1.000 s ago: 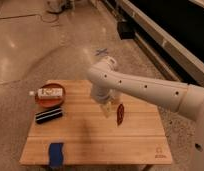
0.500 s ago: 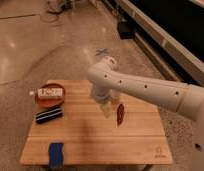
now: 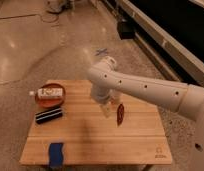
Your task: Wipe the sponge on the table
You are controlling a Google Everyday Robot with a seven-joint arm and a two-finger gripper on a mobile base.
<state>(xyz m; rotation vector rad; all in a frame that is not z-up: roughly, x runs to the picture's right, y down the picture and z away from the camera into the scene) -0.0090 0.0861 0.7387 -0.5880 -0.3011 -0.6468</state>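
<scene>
While the gripper (image 3: 106,109) hangs over the middle of the table (image 3: 140,145), jaws spread wide and holding nothing, you have the sponge (image 3: 56,152) well apart from it, leftward in view at the near edge, with its long axis running roughly front to back.

The white jointed robot arm (image 3: 145,87) is cut off by the right edge, so its base is unseen. Its pale gripper (image 3: 107,110) hangs blurred over the middle of the light wooden plank table (image 3: 95,142), fingers seemingly apart. The small dark logo (image 3: 158,152) at the near right corner is too small to read. So is the white label (image 3: 50,92) in the round reddish-brown bowl (image 3: 39,100) near the far left corner.
</scene>
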